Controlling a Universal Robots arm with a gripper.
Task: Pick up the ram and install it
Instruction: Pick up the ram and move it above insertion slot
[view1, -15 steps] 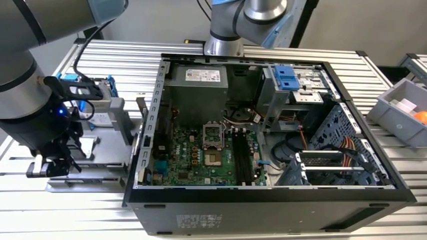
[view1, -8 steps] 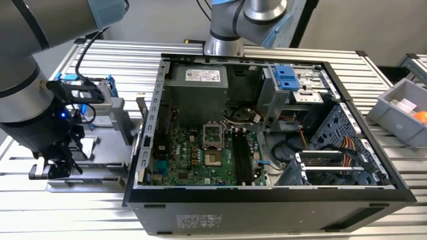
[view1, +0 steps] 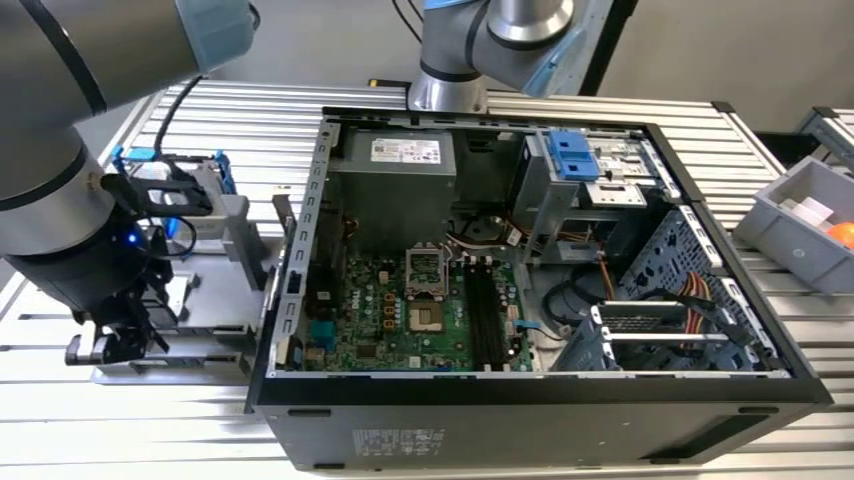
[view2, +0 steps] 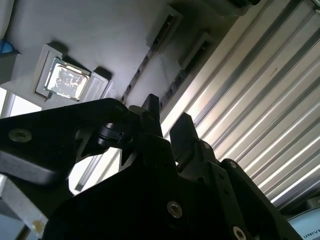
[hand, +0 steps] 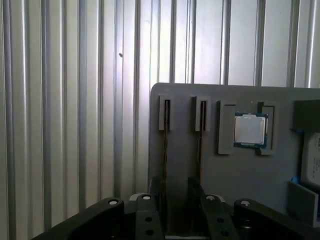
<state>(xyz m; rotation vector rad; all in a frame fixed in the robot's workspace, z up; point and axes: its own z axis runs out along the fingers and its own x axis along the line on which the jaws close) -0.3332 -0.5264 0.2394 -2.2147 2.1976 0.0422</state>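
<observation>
Grey fixture (hand: 180, 95) holds ram (hand: 164, 155) on edge in slot; second stick (hand: 199, 150) just beside. End effector (hand: 175, 187) over fixture, fingers (hand: 155, 195) spread, gripping nothing. Risk: slightly off-centre descent clips second stick, slots being close.

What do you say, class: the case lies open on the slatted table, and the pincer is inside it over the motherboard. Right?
Wrong in one point. The case does lie open on the slatted table, but the pincer is outside it, at the grey holder on the exterior view's left, as the exterior view shows.
</observation>
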